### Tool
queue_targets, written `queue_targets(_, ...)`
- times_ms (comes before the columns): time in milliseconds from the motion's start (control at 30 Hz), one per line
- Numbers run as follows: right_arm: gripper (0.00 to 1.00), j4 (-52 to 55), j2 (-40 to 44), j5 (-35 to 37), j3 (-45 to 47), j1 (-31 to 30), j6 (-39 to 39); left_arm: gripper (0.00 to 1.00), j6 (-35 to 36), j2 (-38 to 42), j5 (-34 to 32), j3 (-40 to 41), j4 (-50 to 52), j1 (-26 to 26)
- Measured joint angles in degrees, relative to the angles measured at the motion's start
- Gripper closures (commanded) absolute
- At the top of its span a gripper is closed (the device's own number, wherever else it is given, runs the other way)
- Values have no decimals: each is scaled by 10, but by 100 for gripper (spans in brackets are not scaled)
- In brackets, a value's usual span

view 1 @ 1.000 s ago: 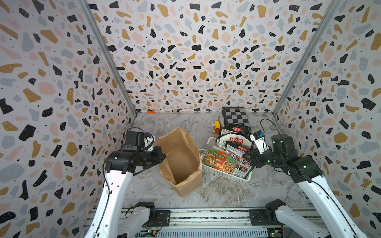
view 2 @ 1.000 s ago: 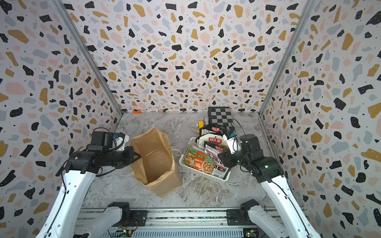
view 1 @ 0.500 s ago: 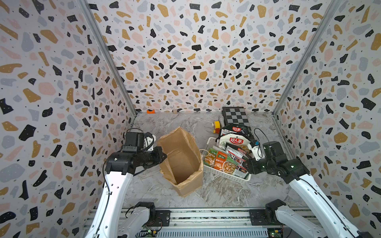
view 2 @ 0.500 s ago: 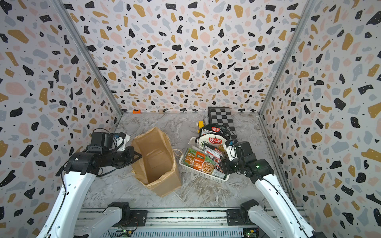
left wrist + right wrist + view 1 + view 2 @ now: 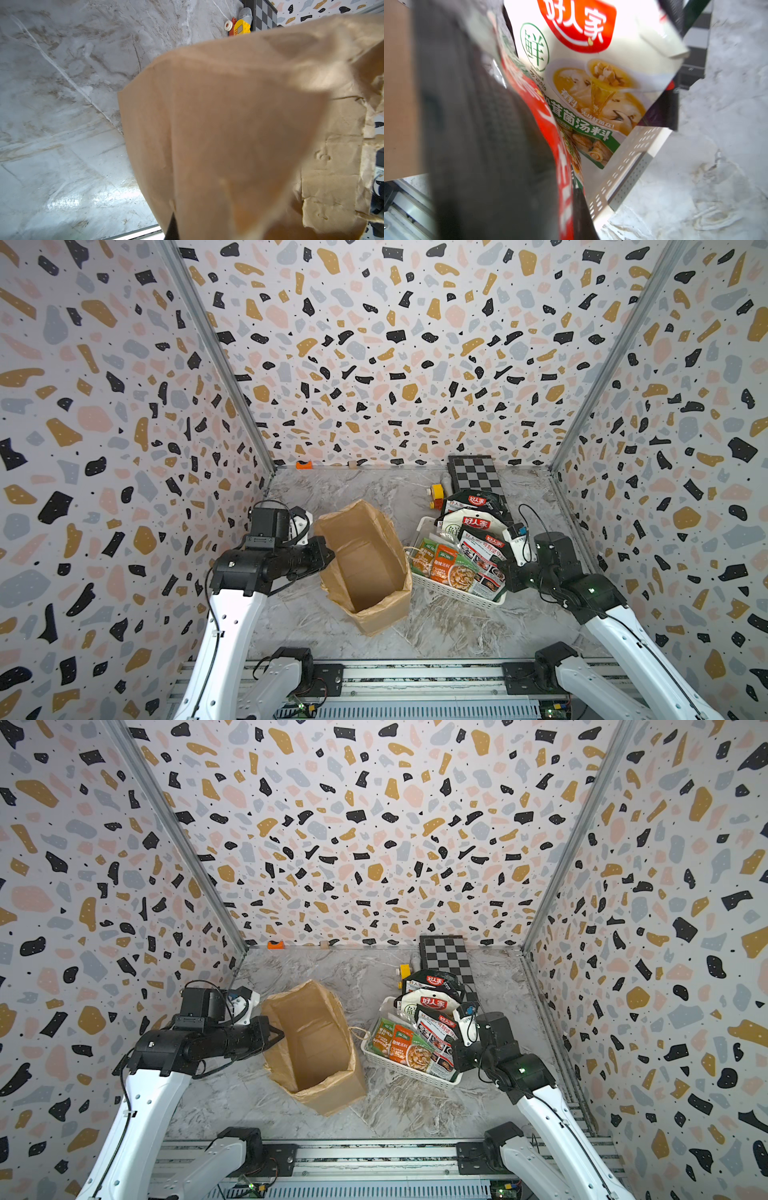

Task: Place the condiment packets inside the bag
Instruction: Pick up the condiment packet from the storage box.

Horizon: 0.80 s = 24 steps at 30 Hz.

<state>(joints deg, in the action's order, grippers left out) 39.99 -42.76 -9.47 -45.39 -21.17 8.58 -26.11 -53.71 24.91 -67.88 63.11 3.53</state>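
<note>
The brown paper bag (image 5: 365, 568) (image 5: 316, 1044) stands open in the middle of the table. My left gripper (image 5: 328, 558) (image 5: 279, 1036) is shut on its left rim; the bag's paper (image 5: 228, 124) fills the left wrist view. Several condiment packets lie stacked in a white basket (image 5: 453, 593) (image 5: 411, 1073) right of the bag: green-and-orange ones (image 5: 444, 568), a white one (image 5: 473, 524) (image 5: 591, 83) and black-and-red ones. My right gripper (image 5: 506, 577) (image 5: 456, 1058) (image 5: 576, 218) is shut on the edge of a black-and-red packet (image 5: 484, 560) (image 5: 550, 135) at the basket's right end.
A folded chessboard (image 5: 478, 477) lies at the back right, with a yellow toy (image 5: 436, 491) (image 5: 241, 30) beside it. A small orange piece (image 5: 303, 465) sits against the back wall. Patterned walls close in three sides. Marble tabletop shows in front of the bag and basket.
My right arm came down to the basket's right end and its gripper went from open to shut on the black-and-red packet. The left arm and bag stayed put.
</note>
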Motion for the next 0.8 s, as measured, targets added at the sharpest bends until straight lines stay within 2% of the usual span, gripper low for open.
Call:
queue_targets(200,100,17,52,-10,-57,0,-41,100,0,-2,-5,0,1,0)
queue_targets(400,100,17,18,-59,-212,0,-86,100,0,-10,-5,0,0,0)
queue_targets(600,100,-26,-64,-171,-358,0,-78,100,0,-17,-3,0,-2,0)
queue_targets(800,100,-134,-173,-309,-440,-27,19,100,0,-29,1,0,-5,0)
